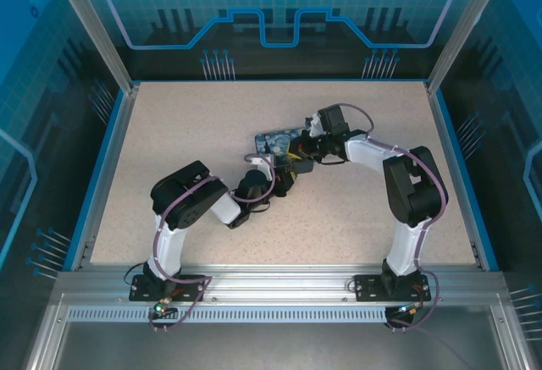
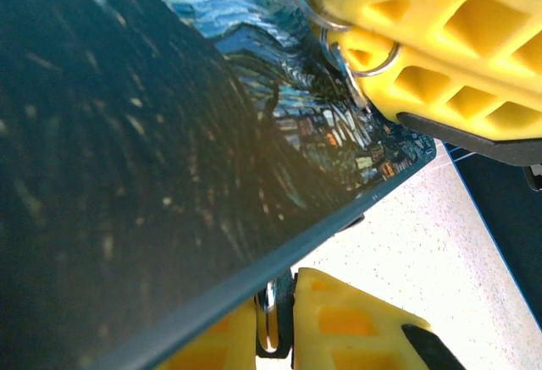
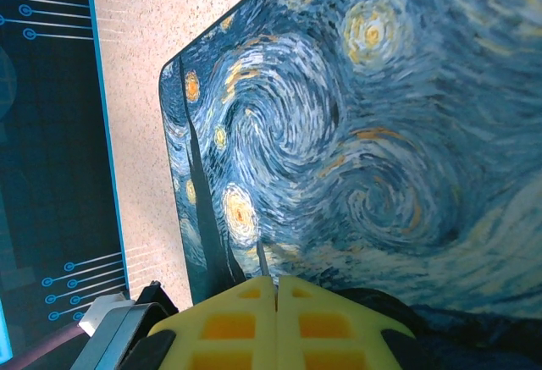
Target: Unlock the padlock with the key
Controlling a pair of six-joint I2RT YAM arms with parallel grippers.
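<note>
Box [image 1: 273, 140] sits mid-table [image 1: 169, 150], with open surface on all 4 sides out to the blue rim [image 1: 108, 158]. Its near-right corner is crowded. Left gripper [image 2: 279, 323] is narrow, pinching the padlock [image 2: 268, 329] by the shackle just under the box edge. Right gripper [image 3: 276, 289] is closed on the key [image 2: 350, 74] ring, blade against the box.

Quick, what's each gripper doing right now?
Left gripper: jaws nearly closed on a thin metal piece.
Right gripper: jaws closed; metal ring at its tip.

Box [image 1: 273, 141] mid-table, left arm [image 1: 182, 209], right arm [image 1: 411, 184] crowding it — tabletop [image 1: 169, 124] open beyond
</note>
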